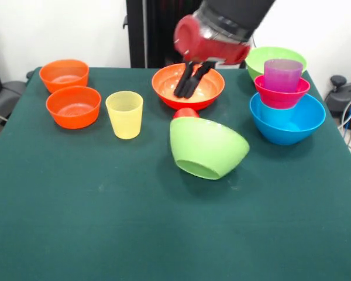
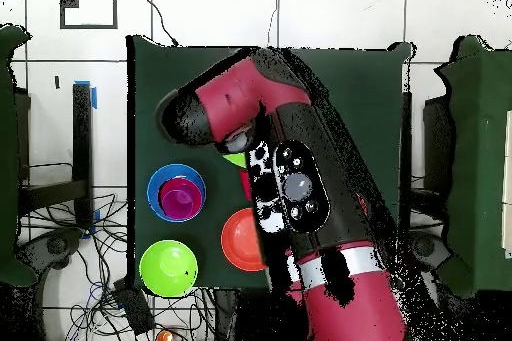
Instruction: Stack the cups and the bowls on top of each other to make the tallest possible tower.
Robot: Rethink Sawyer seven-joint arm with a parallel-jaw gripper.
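My gripper [image 1: 186,93] hangs high in front of the wide orange bowl [image 1: 210,93] at the back middle, its black fingers [image 1: 183,82] close together with nothing between them. Below the gripper, a lime green bowl [image 1: 207,147] lies tipped with its base toward the camera, over a red cup [image 1: 186,113] of which only a bit shows. A yellow cup [image 1: 124,114] stands upright to the left. At the right, a blue bowl [image 1: 286,123] holds a magenta bowl [image 1: 281,96] with a purple cup [image 1: 282,74] in it. In the overhead view the arm hides the gripper.
Two small orange bowls [image 1: 63,74] [image 1: 74,106] sit at the back left. A second lime green bowl [image 1: 268,57] stands behind the blue stack, also visible from overhead [image 2: 168,267] beside the blue stack [image 2: 155,197]. The arm [image 2: 300,197] covers much of the overhead view.
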